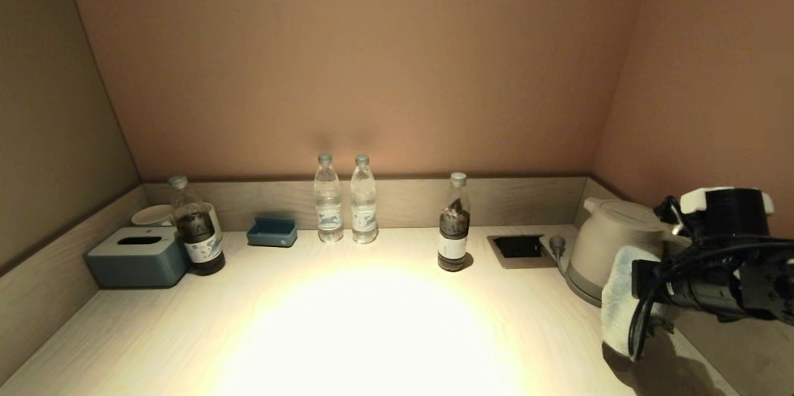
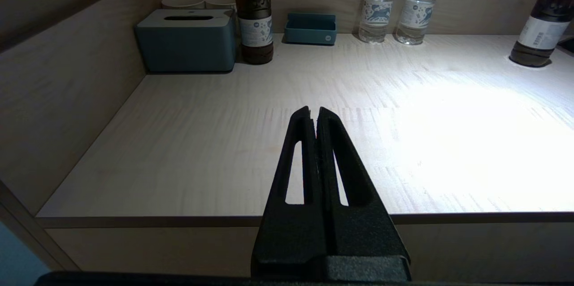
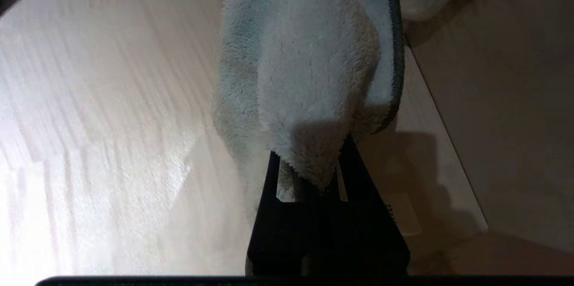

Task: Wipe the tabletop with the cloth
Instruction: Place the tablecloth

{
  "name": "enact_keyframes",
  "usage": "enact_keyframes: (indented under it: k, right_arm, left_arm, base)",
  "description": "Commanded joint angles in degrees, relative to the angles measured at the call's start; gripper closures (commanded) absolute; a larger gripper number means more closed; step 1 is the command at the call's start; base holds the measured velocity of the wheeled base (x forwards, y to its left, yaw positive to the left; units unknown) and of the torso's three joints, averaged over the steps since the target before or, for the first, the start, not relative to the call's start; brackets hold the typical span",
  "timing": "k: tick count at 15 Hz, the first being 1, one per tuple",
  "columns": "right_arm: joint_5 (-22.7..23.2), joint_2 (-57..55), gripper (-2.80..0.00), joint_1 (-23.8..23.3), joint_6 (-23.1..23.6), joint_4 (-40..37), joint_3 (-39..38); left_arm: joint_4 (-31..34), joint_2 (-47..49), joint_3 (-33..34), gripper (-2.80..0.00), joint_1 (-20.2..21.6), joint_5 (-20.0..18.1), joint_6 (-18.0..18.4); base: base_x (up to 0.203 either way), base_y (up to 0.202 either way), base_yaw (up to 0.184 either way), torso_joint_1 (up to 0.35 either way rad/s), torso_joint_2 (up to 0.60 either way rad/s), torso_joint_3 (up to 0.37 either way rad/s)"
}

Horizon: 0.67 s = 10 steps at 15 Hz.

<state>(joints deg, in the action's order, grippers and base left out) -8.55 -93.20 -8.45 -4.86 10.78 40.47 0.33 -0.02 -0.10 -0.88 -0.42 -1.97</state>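
A fluffy white cloth (image 1: pixel 616 297) with a dark edge hangs from my right gripper (image 1: pixel 642 287) at the right end of the pale wooden tabletop (image 1: pixel 372 321), just in front of the kettle. In the right wrist view the black fingers (image 3: pixel 358 178) are shut on a corner of the cloth (image 3: pixel 305 62), which drapes forward over the fingertips. Its lower edge is close to the table; I cannot tell if it touches. My left gripper (image 2: pixel 315 113) is shut and empty, held off the table's front edge, and is out of the head view.
A white kettle (image 1: pixel 611 241) and a recessed socket box (image 1: pixel 518 247) stand at the back right. Along the back stand two clear water bottles (image 1: pixel 345 207), two dark bottles (image 1: pixel 453 228) (image 1: pixel 195 228), a blue tray (image 1: pixel 272 231), a tissue box (image 1: pixel 138 256) and cups (image 1: pixel 152 215). Walls close three sides.
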Motion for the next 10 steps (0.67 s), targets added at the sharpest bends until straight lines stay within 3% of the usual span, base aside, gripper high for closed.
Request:
enact_keyframes:
  k: [1, 5, 10]
  right_arm:
    - [0.0, 4.0, 0.00, -1.1, 1.5, 0.1, -2.6]
    - [0.0, 3.3, 0.00, -3.8, 3.0, 0.3, -6.4]
    - [0.1, -0.9, 0.00, -3.9, 3.2, 0.4, -6.9]
  left_arm:
    - [0.1, 0.0, 0.0, 0.00, 0.0, 0.0, 0.0]
    - [0.0, 0.0, 0.0, 0.00, 0.0, 0.0, 0.0]
    - [0.0, 0.0, 0.0, 0.00, 0.0, 0.0, 0.0]
  base:
    - [0.000, 0.000, 0.000, 0.000, 0.00, 0.000]
    - [0.000, 0.000, 0.000, 0.000, 0.00, 0.000]
    - [0.000, 0.000, 0.000, 0.000, 0.00, 0.000]
